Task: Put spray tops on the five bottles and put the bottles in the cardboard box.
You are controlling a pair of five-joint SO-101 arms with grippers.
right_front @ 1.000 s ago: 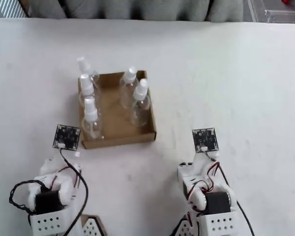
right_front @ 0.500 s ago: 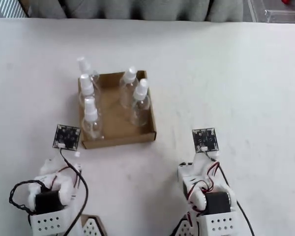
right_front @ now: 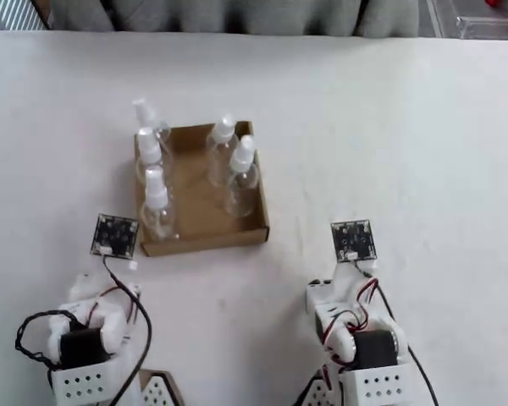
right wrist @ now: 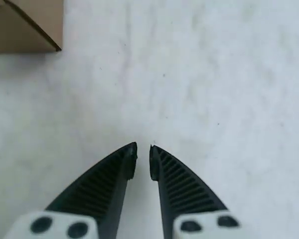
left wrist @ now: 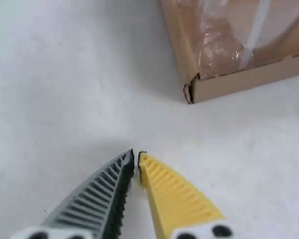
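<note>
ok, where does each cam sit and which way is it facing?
High view: fixed above the table, looking down; cardboard box of bottles, left arm and right arm at the near edge.
Left wrist view: on the left arm, looking along its grey and yellow fingers toward a box corner.
Right wrist view: on the right arm, along its black fingers; another box corner.
Shared: all three show box and table.

Fig. My two arms, seen from above and from the wrists. Left arm (right_front: 83, 342) and right arm (right_front: 356, 338): white printed shells, black servo blocks, red and black cables (right_front: 366, 292), and a square black circuit board (right_front: 116, 235) on each. Left gripper (left wrist: 136, 158): one grey-black ribbed finger, one yellow. Right gripper (right wrist: 143, 155): two black ribbed fingers on white mounts.
</note>
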